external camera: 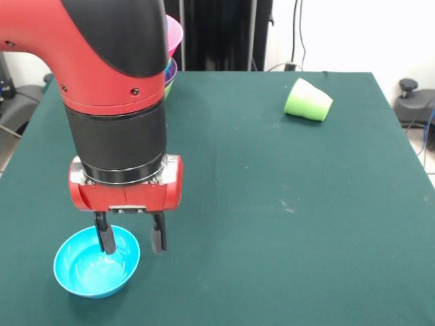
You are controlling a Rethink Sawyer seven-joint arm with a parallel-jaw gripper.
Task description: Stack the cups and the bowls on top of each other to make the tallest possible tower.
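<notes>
Over near rim | hand (130,239) apart, above glossy round cyan bowl (96,263)

My pincer (130,238) hovers above the cyan bowl (96,265) rim at lower left; desk (272,204) lies open rightward, bar the tipped green cup (308,100) upper right.

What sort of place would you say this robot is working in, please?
Probably a robotics lab: a red and black robot arm works over a green cloth-covered table, with cables along the white wall and an office chair base nearby.
</notes>
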